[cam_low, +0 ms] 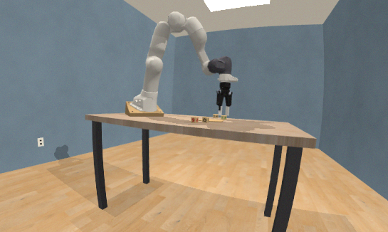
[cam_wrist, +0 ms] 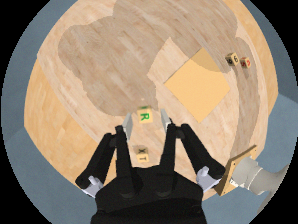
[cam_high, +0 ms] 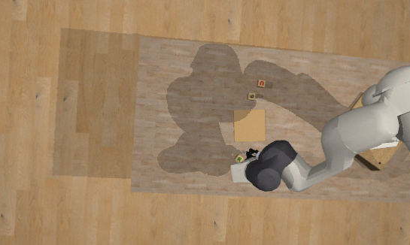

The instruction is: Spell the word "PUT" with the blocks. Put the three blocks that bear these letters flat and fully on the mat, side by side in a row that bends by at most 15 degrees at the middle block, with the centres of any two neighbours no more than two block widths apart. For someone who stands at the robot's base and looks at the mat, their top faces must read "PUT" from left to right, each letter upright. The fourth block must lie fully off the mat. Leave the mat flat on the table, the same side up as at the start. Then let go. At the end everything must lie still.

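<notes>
The tan mat point(cam_high: 250, 125) lies flat in the middle of the table. A block with a red U point(cam_high: 261, 83) and a block with a dark letter point(cam_high: 252, 96) lie off the mat on its far side. A block with a green letter point(cam_high: 239, 158) lies off the mat near its other edge, just past my fingertips in the wrist view point(cam_wrist: 143, 116). A pale block point(cam_wrist: 141, 152) shows between my fingers in the wrist view; its letter is too small to read. My gripper point(cam_low: 223, 113) points straight down close to the table, with its fingers partly apart and holding nothing.
The arm's wooden base plate point(cam_low: 144, 109) sits at one end of the table. The arm's wrist point(cam_high: 267, 165) hides the table beside the green-lettered block in the overhead view. The table's long edge is close to the gripper.
</notes>
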Controlling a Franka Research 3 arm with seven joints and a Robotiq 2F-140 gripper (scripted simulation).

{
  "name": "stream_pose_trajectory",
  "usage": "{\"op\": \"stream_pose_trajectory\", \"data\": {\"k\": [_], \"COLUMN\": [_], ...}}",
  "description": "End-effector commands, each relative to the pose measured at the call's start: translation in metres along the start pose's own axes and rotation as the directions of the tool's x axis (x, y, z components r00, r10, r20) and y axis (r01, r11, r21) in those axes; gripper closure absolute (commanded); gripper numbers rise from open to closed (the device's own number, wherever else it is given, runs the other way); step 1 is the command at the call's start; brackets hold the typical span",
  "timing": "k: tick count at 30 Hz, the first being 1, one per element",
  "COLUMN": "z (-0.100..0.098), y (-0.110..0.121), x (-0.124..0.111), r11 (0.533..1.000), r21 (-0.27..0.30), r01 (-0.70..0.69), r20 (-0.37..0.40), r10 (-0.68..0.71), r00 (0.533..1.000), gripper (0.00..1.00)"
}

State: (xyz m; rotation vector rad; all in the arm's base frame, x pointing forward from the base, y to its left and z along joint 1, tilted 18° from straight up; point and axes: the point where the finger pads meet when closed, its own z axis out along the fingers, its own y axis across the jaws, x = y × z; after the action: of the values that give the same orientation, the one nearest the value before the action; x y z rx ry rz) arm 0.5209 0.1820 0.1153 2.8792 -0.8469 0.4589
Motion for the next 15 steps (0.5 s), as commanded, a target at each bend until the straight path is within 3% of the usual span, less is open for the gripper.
{"op": "stream_pose_trajectory", "data": {"k": [1, 15], "z": [0.007, 0.025], "y": [-0.002, -0.002], "x": [0.002, 0.002], "r11": [1.0, 1.0], "r21": [0.009, 0.009], "r01": [-0.003, -0.003], "r20": [0.0, 0.0], "r10": [0.003, 0.003], "r00": [1.0, 1.0], "gripper": [0.6, 0.6]}}
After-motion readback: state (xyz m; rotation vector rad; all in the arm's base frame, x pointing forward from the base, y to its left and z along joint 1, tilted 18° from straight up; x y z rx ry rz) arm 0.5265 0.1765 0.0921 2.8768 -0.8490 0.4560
